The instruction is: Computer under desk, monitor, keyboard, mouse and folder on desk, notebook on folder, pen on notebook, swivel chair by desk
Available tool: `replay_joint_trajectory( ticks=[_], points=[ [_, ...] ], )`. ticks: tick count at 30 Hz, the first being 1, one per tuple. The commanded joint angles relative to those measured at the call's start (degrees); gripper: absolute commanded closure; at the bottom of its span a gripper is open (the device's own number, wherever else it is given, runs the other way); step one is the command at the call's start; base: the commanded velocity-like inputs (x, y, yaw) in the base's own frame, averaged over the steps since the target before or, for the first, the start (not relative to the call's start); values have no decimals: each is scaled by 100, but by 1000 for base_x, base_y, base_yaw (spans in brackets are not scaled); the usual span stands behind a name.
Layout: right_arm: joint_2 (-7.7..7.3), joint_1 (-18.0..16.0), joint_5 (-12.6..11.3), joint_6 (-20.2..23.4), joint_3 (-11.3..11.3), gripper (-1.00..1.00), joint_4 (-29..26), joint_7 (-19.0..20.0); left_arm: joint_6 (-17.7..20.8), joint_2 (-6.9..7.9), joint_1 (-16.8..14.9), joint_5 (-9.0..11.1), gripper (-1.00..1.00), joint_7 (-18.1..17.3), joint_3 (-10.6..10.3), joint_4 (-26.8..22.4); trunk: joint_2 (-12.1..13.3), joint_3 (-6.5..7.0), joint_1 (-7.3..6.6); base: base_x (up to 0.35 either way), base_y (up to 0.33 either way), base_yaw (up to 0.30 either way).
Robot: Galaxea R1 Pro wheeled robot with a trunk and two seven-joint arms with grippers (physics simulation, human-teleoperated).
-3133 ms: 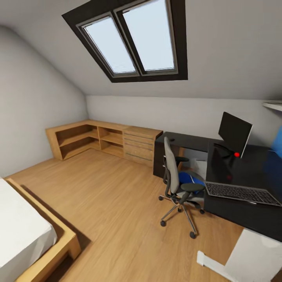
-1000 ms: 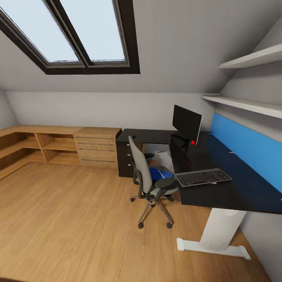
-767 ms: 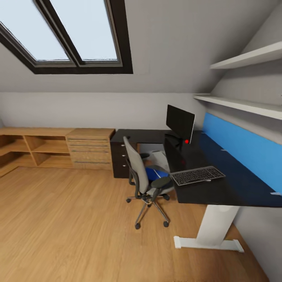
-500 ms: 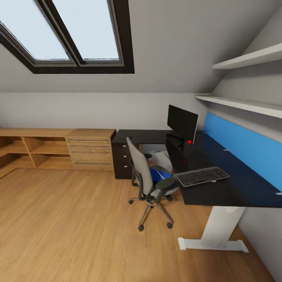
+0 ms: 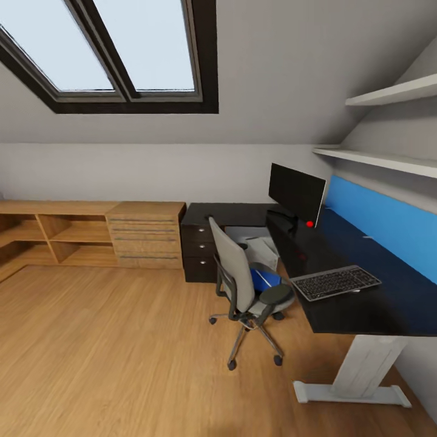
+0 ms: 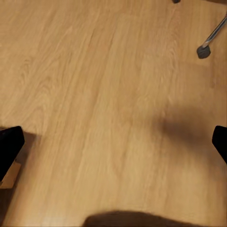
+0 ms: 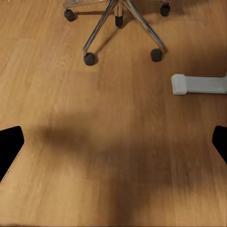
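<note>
With both hands spread open and empty above the wood plank floor [image 7: 113, 156], the robot looks to be approaching the grey fabric swivel chair [image 5: 243, 285], where the bright blue folder [image 5: 264, 280] lies beside the glossy black tabletop [image 5: 364, 303], so the next move calls for closing in to grasp it.

We see open wood floor [image 5: 109, 346] ahead, bare up to the swivel chair [image 5: 246, 285], which stands against the surface [image 5: 358, 303] and blocks its left edge. Its chrome base [image 7: 118, 23] and casters spread over the floor beside the white pedestal foot [image 7: 198, 84] (a low bar). Both tools hang spread wide over bare planks.
</note>
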Motion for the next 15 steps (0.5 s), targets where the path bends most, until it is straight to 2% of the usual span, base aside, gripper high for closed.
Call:
replay_joint_trajectory(
  ticks=[1, 7, 15],
  points=[
    [-2, -4, 4, -17, -1, -100, 3, 4, -14, 0, -4, 18, -100, -1, -1, 3, -4, -7, 4, 296, 195, 0],
    [-5, -4, 2, -12, -9, -100, 3, 4, -12, 1, -4, 17, -100, -1, 0, 3, -4, -7, 4, 246, 153, 0],
    [2, -4, -1, -1, -10, -100, 3, 4, -20, 1, -4, 19, -100, -1, 0, 2, -4, -7, 4, 31, 18, 0]
  ],
)
